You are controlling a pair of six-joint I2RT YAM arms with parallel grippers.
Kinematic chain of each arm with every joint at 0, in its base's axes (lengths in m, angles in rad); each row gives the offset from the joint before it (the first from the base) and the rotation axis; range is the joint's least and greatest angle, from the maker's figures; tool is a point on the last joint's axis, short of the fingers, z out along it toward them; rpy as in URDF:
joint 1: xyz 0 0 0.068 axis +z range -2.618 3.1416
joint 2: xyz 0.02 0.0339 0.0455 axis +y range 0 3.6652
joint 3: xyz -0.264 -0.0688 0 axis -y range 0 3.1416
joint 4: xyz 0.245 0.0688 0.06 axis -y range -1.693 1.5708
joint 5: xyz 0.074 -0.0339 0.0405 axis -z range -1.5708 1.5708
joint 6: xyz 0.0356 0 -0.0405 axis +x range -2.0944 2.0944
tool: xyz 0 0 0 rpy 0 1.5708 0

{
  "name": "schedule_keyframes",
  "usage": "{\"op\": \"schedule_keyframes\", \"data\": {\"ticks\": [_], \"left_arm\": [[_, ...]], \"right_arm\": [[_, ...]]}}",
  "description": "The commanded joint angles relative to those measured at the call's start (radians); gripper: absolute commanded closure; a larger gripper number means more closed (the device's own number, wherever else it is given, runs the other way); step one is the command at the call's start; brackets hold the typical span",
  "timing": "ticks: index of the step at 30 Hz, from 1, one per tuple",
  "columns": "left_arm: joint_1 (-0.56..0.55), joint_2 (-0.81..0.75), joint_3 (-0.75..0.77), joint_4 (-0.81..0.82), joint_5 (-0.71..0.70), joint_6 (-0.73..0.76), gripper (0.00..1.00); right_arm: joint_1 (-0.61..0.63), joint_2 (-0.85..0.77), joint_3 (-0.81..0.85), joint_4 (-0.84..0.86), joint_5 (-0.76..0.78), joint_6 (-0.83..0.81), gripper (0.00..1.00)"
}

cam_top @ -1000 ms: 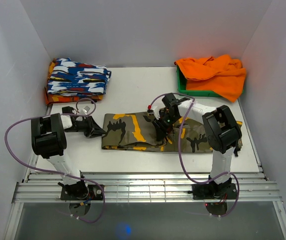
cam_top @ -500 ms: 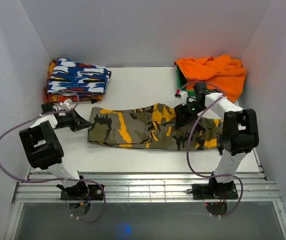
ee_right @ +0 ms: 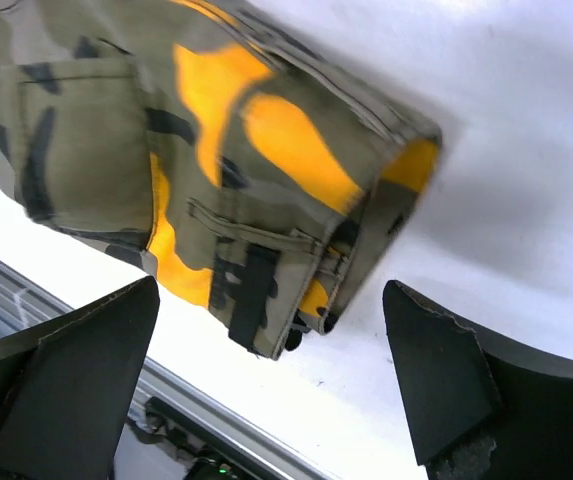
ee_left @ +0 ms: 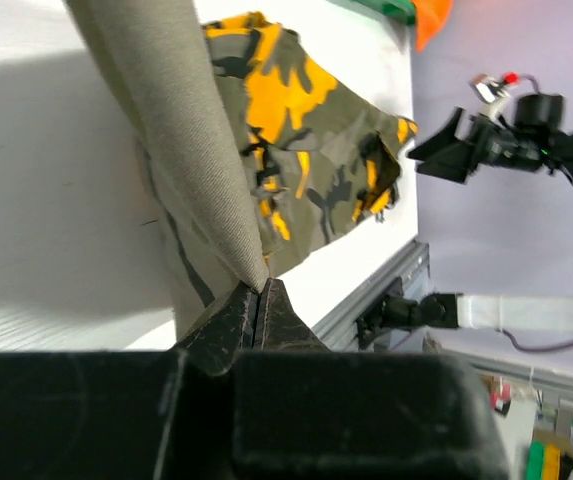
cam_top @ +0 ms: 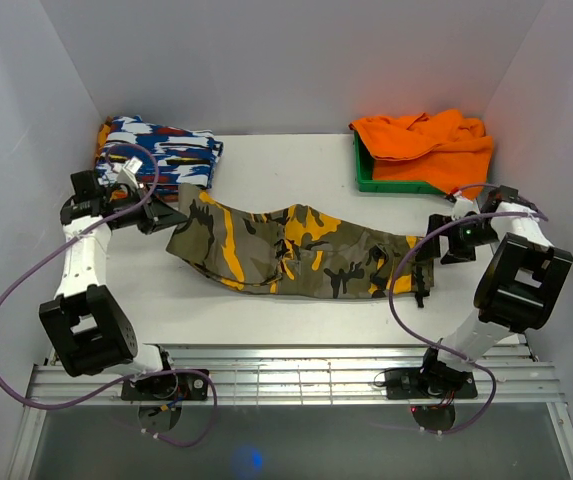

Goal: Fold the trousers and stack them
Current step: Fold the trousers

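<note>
From above, the long camouflage-print cloth trousers (cam_top: 296,250) stretch left to right across mid-table, their left end raised by the left gripper (cam_top: 171,215). Left wrist view: its fingers are pinched tight on olive cloth. Right wrist view: the right gripper (ee_right: 271,290) is spread wide and empty over the trousers' right end.
</note>
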Motion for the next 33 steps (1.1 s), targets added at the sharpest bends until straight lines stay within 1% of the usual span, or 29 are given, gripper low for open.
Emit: {"op": "schedule_keyframes", "data": {"ticks": [1,4,6,7,8,11,13,17,18,20,21,22,24,30,31,33], "left_arm": [[-0.094,-0.044,0.059,0.061,0.046,-0.122,1.00],[-0.147,-0.040,0.071,0.118,0.023,-0.197,1.00],[-0.156,-0.035,0.079,0.133,0.016,-0.224,1.00],[-0.161,-0.028,0.080,0.149,0.017,-0.250,1.00],[-0.162,-0.025,0.088,0.153,0.019,-0.258,1.00],[-0.173,-0.012,0.105,0.164,0.020,-0.280,1.00],[-0.187,-0.009,0.117,0.173,0.022,-0.287,1.00],[-0.248,-0.005,0.143,0.206,0.028,-0.347,1.00],[-0.266,-0.002,0.154,0.212,0.026,-0.361,1.00],[-0.317,0.003,0.166,0.241,0.019,-0.386,1.00],[-0.326,0.009,0.178,0.265,0.017,-0.413,1.00],[-0.381,0.014,0.186,0.273,0.011,-0.424,1.00],[-0.417,0.025,0.203,0.313,-0.016,-0.464,1.00],[-0.593,0.086,0.278,0.409,-0.116,-0.559,1.00],[-0.645,0.100,0.292,0.410,-0.163,-0.591,1.00],[-0.688,0.159,0.342,0.410,-0.190,-0.631,1.00]], "right_arm": [[-0.036,0.021,-0.024,0.022,-0.021,0.060,0.02],[-0.042,0.037,-0.055,0.097,-0.023,0.088,0.01],[-0.042,0.061,-0.064,0.129,-0.027,0.094,0.00],[-0.040,0.072,-0.072,0.161,-0.026,0.097,0.04],[-0.040,0.096,-0.076,0.177,-0.021,0.099,0.06],[-0.040,0.146,-0.087,0.224,-0.023,0.094,0.18],[-0.042,0.162,-0.095,0.240,-0.032,0.093,0.32],[-0.040,0.192,-0.101,0.241,-0.130,0.088,0.48],[-0.042,0.193,-0.104,0.240,-0.144,0.087,0.56],[-0.039,0.198,-0.107,0.240,-0.161,0.085,0.65],[-0.039,0.199,-0.107,0.234,-0.168,0.082,0.75],[-0.039,0.198,-0.107,0.231,-0.173,0.080,0.81],[-0.036,0.196,-0.110,0.221,-0.190,0.079,0.92],[-0.014,0.161,-0.161,0.229,-0.247,0.097,0.92],[-0.011,0.156,-0.165,0.231,-0.253,0.100,0.92],[-0.008,0.144,-0.176,0.232,-0.268,0.103,0.92]]}}
